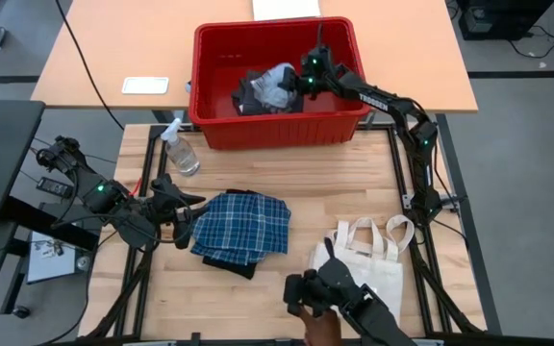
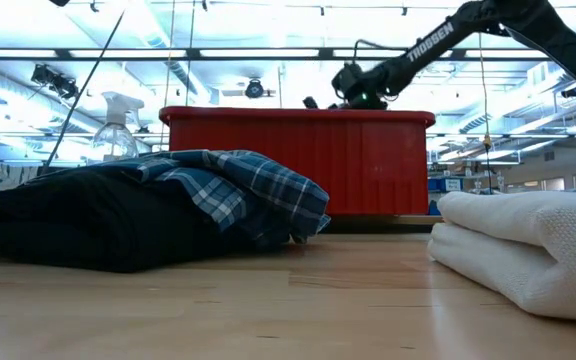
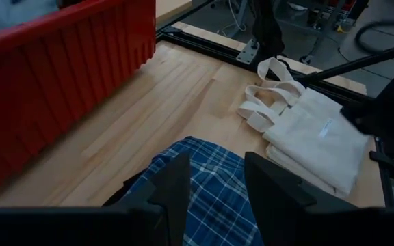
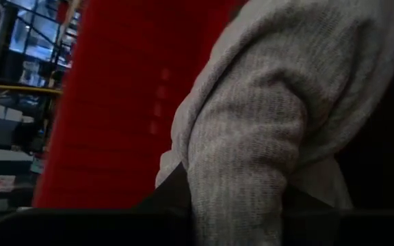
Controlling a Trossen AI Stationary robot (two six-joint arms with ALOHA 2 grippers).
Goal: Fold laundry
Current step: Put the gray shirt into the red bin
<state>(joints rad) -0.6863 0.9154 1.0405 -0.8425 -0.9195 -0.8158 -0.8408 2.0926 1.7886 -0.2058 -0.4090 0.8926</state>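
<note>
Jaws: your right gripper is down in the red bin, closed on the light grey garment; the right wrist view shows grey knit bunched between the fingers. Left gripper has its jaws apart, holding nothing, at the left edge of the plaid shirt.

Plaid shirt sits folded on the table on top of the black garment. Dark grey garment is in the bin beside the light grey one.

Step, as I read it: pulling the next piece out of the bin.

Next move calls for lifting it clear of the bin wall and bringing it to bare table, away from the plaid stack and the tote bag.

Readable text: "TROSSEN" on the right arm. Nothing else legible.
</note>
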